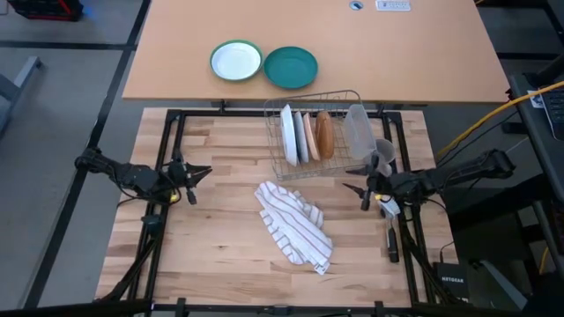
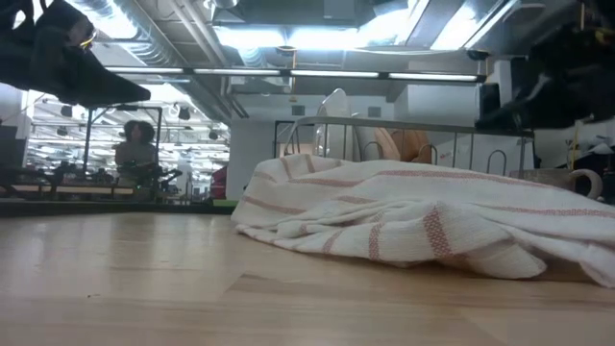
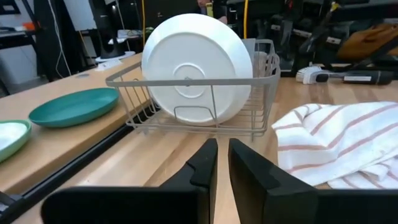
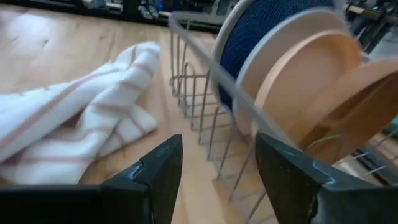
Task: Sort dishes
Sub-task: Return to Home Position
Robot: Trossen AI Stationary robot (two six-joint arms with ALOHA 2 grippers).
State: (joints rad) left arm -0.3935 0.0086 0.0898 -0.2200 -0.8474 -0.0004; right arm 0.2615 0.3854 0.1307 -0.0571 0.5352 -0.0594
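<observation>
The left claw [image 3: 222, 146] hangs over the wooden table [image 1: 220, 264]. Its two fingers are pressed almost together, and there is nothing between them. Right in front of this claw stands the wire dish rack [image 3: 134, 102]. The white plate [image 3: 196, 68] stands on its edge in the rack, at the end nearest this claw, with its round bottom facing the claw. A striped towel [image 1: 295, 224] lies in a heap on the table between the two claws.

The right claw [image 4: 217, 149] is on the other side of the towel. Its fingers are partly open and hold nothing. The rack is just in front of it too. The tan-brown plate [image 4: 336, 99] stands on its edge at the end nearest this claw, and the blue plate [image 4: 261, 28] stands behind it, farther from the claw.

Past the rack, on another table, lie a teal plate [image 1: 291, 68] and a white plate with a green rim [image 1: 236, 61] — both well away from the two claws.
</observation>
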